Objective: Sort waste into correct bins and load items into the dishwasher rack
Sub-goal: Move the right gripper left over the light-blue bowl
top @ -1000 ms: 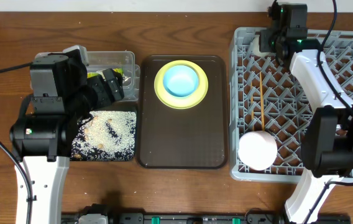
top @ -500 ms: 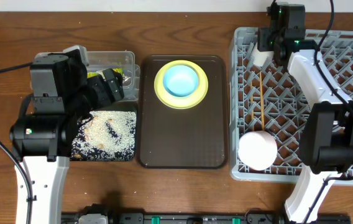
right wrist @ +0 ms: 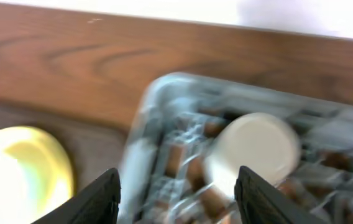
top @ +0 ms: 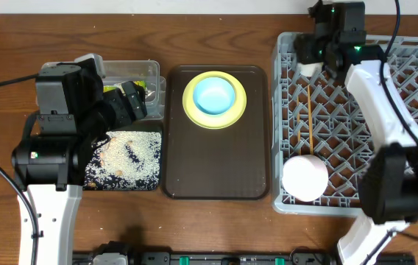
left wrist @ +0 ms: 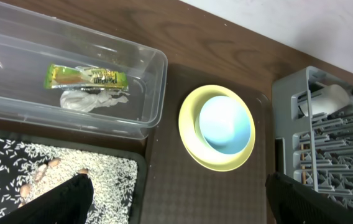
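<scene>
Mostly sorted | racked: cup (top: 310,69), white bowl (top: 304,177), chopsticks (top: 308,110) | pending, upper centre: plate (top: 188,104), blue bowl (top: 215,96) | left gripper (left wrist: 179,199), right gripper (right wrist: 178,193): spread wide, empty

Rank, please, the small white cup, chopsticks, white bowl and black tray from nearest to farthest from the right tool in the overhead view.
From the right tool:
1. small white cup, right beside it in the dishwasher rack's top-left corner.
2. chopsticks, lying along the rack's left side.
3. white bowl, in the rack's bottom-left corner.
4. black tray, left of the rack.
</scene>
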